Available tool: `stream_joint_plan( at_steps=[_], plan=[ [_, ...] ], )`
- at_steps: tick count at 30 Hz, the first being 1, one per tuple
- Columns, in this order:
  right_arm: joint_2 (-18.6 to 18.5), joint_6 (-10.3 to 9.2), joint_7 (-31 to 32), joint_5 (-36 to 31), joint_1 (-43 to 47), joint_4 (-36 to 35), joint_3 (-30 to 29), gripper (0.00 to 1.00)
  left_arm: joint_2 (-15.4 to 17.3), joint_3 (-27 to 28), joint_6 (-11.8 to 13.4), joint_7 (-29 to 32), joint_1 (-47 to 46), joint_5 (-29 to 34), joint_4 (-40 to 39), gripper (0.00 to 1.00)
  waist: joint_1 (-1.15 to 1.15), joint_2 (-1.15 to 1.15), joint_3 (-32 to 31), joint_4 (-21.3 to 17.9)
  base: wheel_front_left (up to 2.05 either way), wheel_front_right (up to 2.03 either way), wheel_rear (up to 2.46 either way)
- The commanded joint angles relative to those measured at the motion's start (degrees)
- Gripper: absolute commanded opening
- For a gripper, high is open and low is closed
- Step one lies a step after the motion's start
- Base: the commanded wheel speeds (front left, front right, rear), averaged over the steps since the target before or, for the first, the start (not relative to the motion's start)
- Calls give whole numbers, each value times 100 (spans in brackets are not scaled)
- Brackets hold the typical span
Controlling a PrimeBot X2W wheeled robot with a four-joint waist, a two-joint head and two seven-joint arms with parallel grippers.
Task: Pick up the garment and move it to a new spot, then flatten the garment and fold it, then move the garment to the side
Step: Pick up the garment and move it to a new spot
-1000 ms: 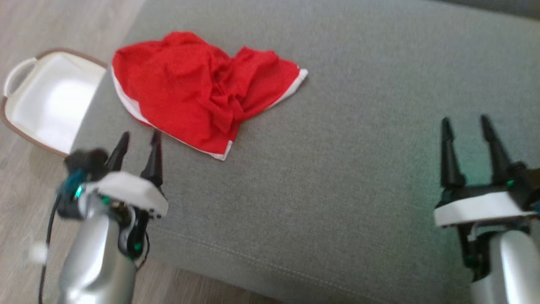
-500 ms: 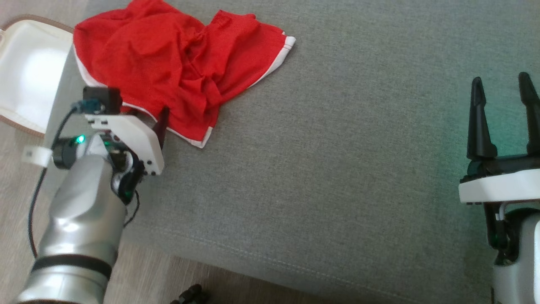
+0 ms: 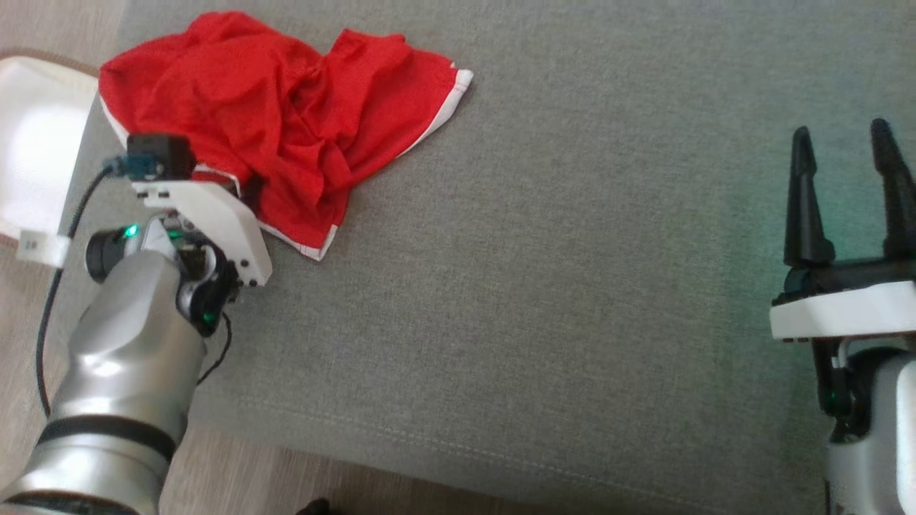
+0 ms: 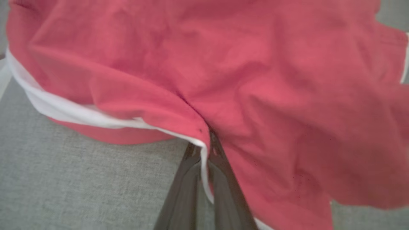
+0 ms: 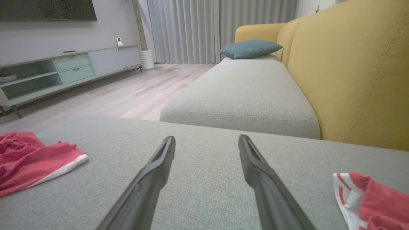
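Red garment (image 4: pixel 255 80) edge pinched between left fingers (image 4: pixel 182 191)

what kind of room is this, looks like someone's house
Most likely a home living room: a sofa with a yellow back and grey seat cushions, a low media cabinet under a dark wall screen, and floor-length curtains by a wood floor.

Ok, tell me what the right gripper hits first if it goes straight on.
Probably the bare grey cushion ahead of the open right gripper; the red garment lies off to the side. Height unclear.
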Motion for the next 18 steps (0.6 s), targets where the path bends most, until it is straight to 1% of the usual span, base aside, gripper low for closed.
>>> stream_joint_plan(
  at_steps=[1,5,9,13,14,18],
  plan=[
    [48,17,-62,49,-97,-164,172,100,253,49,0,-45,122,-21,-65,0,0,0,-115,-61,0,0,0],
    [90,17,-233,145,-86,97,206,100,353,64,0,-480,150,-301,-278,0,0,0,-439,-188,0,0,0],
    [111,17,-405,256,-30,399,249,100,357,225,-1,-929,194,-664,-692,0,0,0,-818,-339,0,0,0],
    [116,17,-586,532,35,709,321,100,318,390,11,-1263,232,-850,-1219,0,0,0,-1167,-543,0,0,0],
    [116,17,-670,644,41,845,381,100,283,446,99,-1369,260,-881,-1545,0,0,0,-1312,-691,0,0,0],
    [117,17,-806,799,14,1053,506,100,205,491,375,-1441,340,-870,-2271,0,0,0,-1510,-1033,0,0,0]
  ],
)
